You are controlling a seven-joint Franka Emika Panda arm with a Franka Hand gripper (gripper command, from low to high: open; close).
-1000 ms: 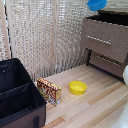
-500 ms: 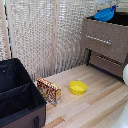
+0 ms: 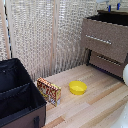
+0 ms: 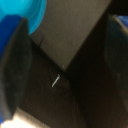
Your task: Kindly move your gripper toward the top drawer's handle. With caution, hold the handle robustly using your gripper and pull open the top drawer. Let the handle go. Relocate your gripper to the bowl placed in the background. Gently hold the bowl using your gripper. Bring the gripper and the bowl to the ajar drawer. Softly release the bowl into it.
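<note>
Ext. view, going left to right: black case (image 3: 17,95), printed box (image 3: 49,91), yellow bowl (image 3: 77,87), then the top drawer (image 3: 105,37), pulled open, handle (image 3: 98,39) free. My gripper (image 3: 114,7) shows only as blue tips above the drawer; no bowl visible there. Wrist cam fills that gap: the bowl (image 4: 27,12) sits by one finger over the dark drawer interior, jaws partly open w/ nothing between them. I judge the release step done or nearly so. Next: lift straight up w/o clipping the rim.
</note>
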